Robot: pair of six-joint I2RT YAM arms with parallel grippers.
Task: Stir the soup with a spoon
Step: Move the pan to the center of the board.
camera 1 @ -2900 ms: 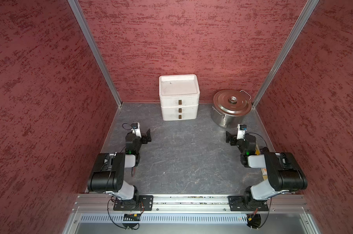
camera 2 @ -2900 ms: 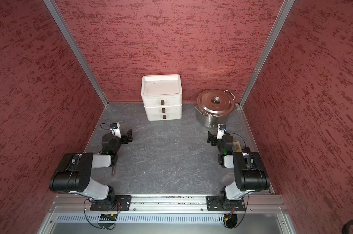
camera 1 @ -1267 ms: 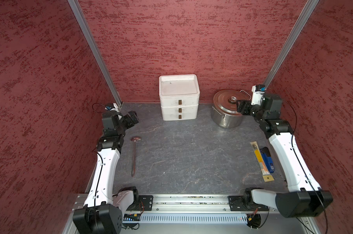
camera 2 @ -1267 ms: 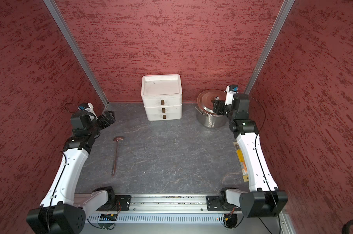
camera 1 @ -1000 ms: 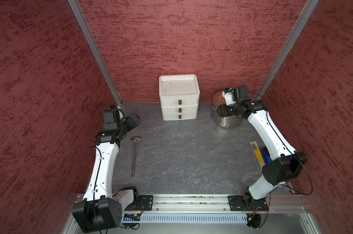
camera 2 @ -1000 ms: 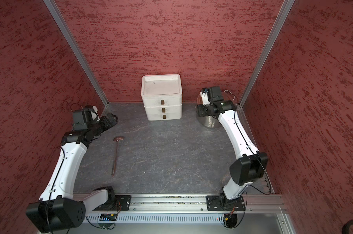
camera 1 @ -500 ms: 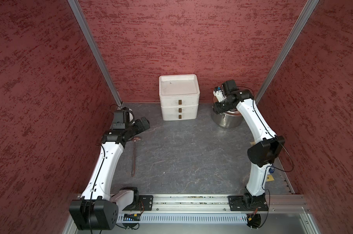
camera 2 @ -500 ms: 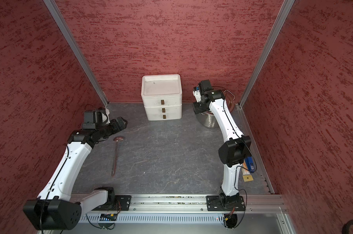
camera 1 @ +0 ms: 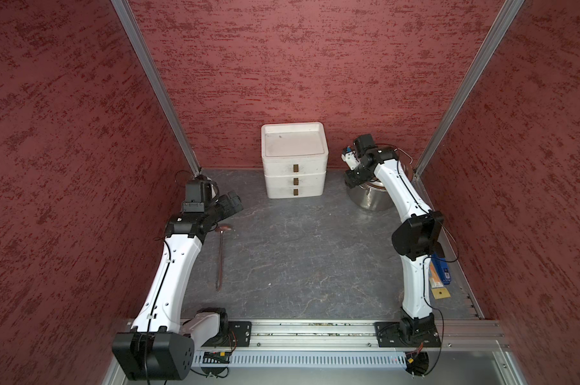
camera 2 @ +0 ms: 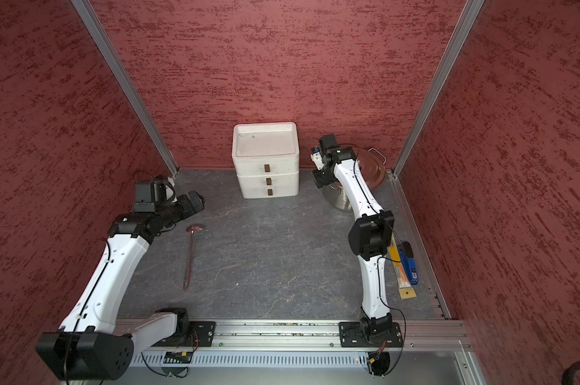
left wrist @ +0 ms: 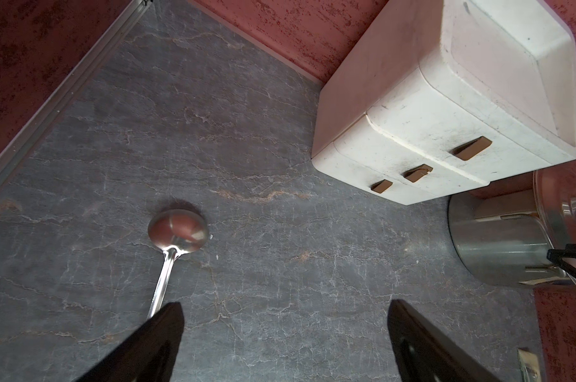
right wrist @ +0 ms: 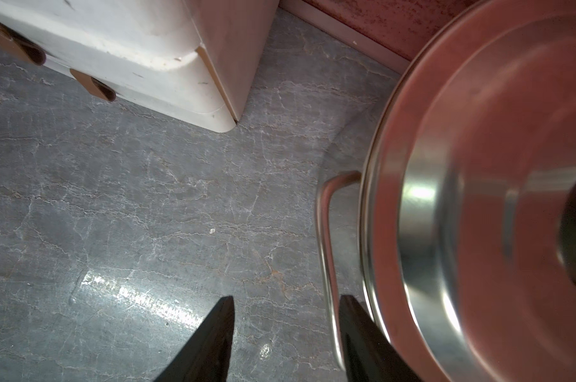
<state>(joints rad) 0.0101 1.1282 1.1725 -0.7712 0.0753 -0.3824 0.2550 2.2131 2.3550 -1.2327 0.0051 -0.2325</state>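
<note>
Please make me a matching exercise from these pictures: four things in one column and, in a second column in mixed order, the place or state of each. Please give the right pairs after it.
Column A
1. spoon
2. pot
3. drawer box
4. left gripper

Column B
a. covered, at the back right
b. open, over the spoon
c. lying flat, untouched
d. white, at the back, in the middle

Pairs: 1-c, 2-a, 3-d, 4-b
</note>
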